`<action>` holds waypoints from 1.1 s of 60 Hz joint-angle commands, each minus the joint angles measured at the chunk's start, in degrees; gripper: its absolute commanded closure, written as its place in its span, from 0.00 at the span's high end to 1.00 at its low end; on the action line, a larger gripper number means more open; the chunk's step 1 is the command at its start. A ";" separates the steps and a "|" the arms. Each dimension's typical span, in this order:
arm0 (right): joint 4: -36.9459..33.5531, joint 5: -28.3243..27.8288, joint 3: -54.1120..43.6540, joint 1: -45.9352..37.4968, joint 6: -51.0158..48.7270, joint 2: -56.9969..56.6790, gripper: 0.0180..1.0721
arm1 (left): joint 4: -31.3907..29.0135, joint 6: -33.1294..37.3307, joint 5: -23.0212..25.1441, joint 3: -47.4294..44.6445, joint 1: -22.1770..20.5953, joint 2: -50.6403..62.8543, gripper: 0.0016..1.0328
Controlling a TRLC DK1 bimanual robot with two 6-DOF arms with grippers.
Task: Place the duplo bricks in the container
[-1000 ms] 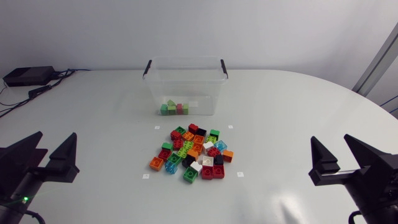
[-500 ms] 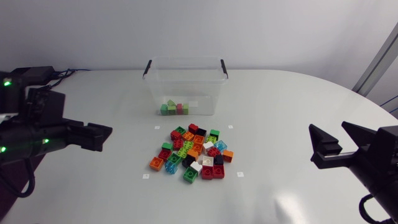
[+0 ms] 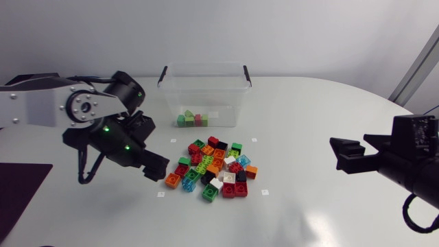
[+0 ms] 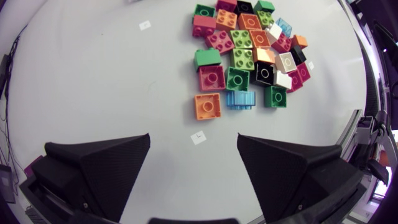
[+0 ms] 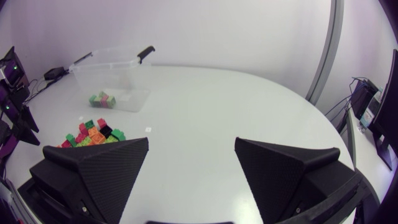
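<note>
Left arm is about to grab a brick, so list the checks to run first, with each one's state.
1. Left jaws open and empty: ok.
2. Orange brick ahead of them, at the edge of the pile, hollow side up: ok.
3. Jaws over that brick: not ok, it lies ahead.
4. Room beside it for a jaw, blue brick close by: cannot tell.
5. Container open on top: ok.
6. Right arm apart from the pile: ok.

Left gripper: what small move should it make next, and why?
Probably ease the left gripper forward and down over the orange duplo brick. The gripper is open and empty, and this brick lies just ahead of it at the outer edge of the pile, with bare table on its near side, so it looks easiest to grasp.
</note>
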 commanded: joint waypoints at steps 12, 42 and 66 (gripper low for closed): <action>-7.08 -3.96 6.02 1.34 -4.14 9.12 0.95 | -0.68 -2.54 -3.26 5.50 -3.58 11.56 0.91; -8.57 -4.58 9.80 6.87 -9.59 19.93 0.95 | 3.62 -4.92 -5.02 8.48 -5.16 21.50 0.72; -6.11 -4.67 12.61 13.55 -16.71 32.59 0.95 | 5.38 -5.27 -5.02 7.43 -4.81 22.73 0.28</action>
